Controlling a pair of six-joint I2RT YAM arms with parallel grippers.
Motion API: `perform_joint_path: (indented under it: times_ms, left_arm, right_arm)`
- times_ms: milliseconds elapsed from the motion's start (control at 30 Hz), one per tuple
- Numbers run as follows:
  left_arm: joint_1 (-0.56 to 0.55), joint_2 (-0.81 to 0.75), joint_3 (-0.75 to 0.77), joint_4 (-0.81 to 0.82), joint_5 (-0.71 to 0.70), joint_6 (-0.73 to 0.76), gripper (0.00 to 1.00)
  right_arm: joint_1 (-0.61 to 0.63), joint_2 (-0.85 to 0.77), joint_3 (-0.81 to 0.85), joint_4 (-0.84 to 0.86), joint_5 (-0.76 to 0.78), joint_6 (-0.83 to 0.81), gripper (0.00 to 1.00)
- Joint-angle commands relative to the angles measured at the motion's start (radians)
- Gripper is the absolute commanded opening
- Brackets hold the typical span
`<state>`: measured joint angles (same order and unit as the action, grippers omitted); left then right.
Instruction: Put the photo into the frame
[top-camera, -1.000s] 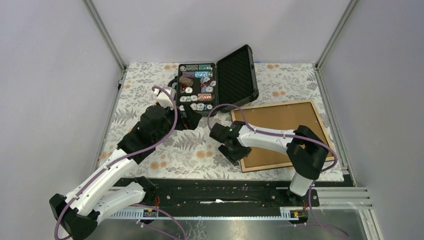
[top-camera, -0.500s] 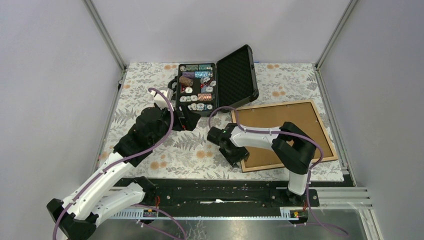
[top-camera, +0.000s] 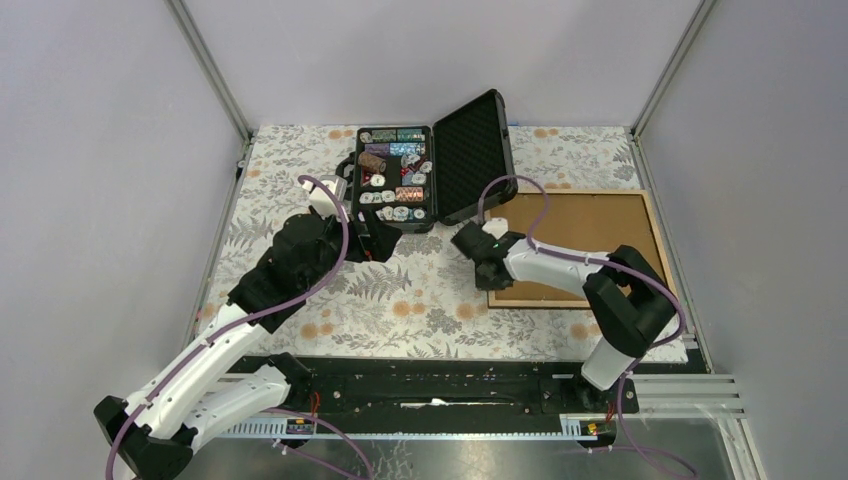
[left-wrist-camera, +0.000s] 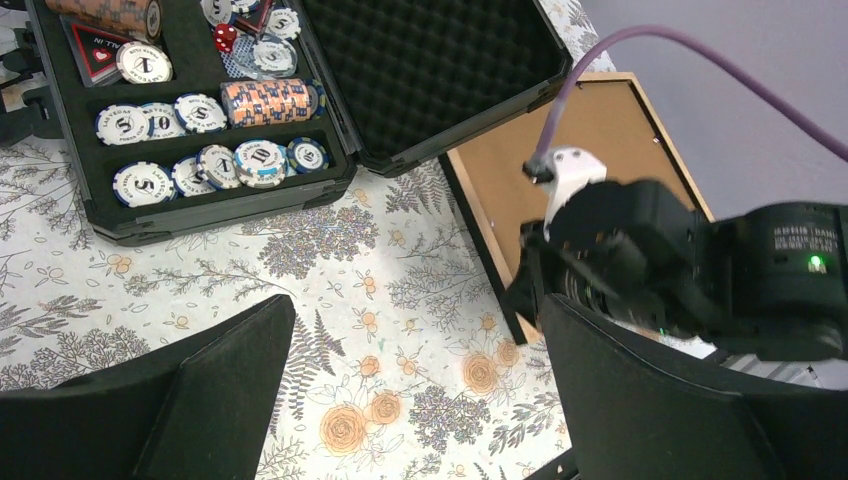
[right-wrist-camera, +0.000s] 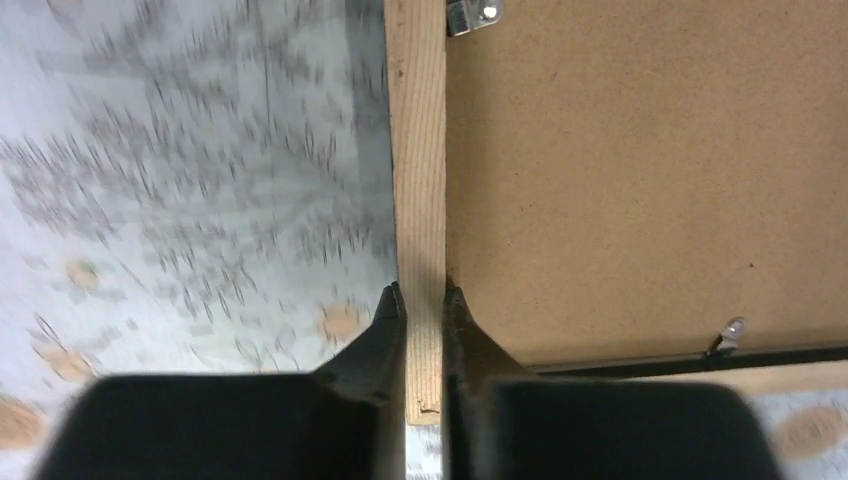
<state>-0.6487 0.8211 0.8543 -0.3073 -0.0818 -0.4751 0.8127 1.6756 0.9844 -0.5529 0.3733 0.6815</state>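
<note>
The frame (top-camera: 585, 240) lies back side up on the right of the table, a light wood rim around a brown board. My right gripper (top-camera: 489, 270) is at its near left corner. In the right wrist view the right gripper (right-wrist-camera: 422, 292) is shut on the wooden left rail (right-wrist-camera: 420, 150), one finger on each side, next to the board (right-wrist-camera: 650, 180). My left gripper (left-wrist-camera: 415, 320) is open above the floral cloth, with nothing between its fingers. The left gripper (top-camera: 375, 240) hovers in front of the chip case. The frame (left-wrist-camera: 610, 120) also shows in the left wrist view. The photo is out of view.
An open black case (top-camera: 470, 150) of poker chips (top-camera: 395, 185) stands at the back centre, its lid leaning over the frame's far left corner. The case (left-wrist-camera: 440, 70) fills the top of the left wrist view. Metal posts and grey walls enclose the table.
The right gripper has shut on the frame's left rail. It has moved toward the back, and the frame has swung and shifted with it. The left arm has barely moved.
</note>
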Motion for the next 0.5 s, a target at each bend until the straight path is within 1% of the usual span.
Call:
perform_joint_path:
  times_ms: [0, 33, 100, 133, 167, 267, 333, 400, 467]
  left_arm:
    - [0.001, -0.009, 0.014, 0.005, 0.01, -0.002, 0.99]
    - [0.002, -0.01, 0.013, 0.002, 0.008, -0.003, 0.99]
    - [0.001, -0.012, 0.011, 0.002, 0.005, -0.006, 0.98]
    - [0.001, -0.009, 0.011, 0.002, 0.004, -0.008, 0.98]
    - [0.002, -0.008, 0.011, 0.002, 0.004, -0.009, 0.98]
    - [0.001, -0.006, 0.003, 0.012, 0.011, -0.01, 0.98]
    - [0.002, -0.001, -0.002, 0.022, 0.016, -0.009, 0.98]
    - [0.001, 0.007, -0.004, 0.034, 0.024, -0.007, 0.99]
    - [0.001, 0.014, -0.004, 0.041, 0.03, -0.005, 0.99]
  right_arm:
    - [-0.058, -0.062, 0.034, 0.274, -0.038, 0.034, 0.2]
    - [-0.058, -0.061, 0.047, 0.28, -0.068, 0.027, 0.38]
    - [-0.058, -0.069, 0.069, 0.289, -0.137, -0.022, 0.69]
    - [-0.058, -0.081, 0.08, 0.273, -0.171, -0.078, 0.77]
    - [-0.056, -0.104, 0.092, 0.239, -0.182, -0.139, 0.81]
    - [-0.055, -0.228, 0.079, 0.145, -0.13, -0.331, 0.92]
    - [-0.056, -0.307, 0.061, 0.084, -0.142, -0.483, 0.94]
    - [-0.056, -0.347, 0.063, -0.002, -0.151, -0.627, 0.94]
    - [-0.056, -0.37, 0.033, -0.052, -0.211, -0.76, 0.94]
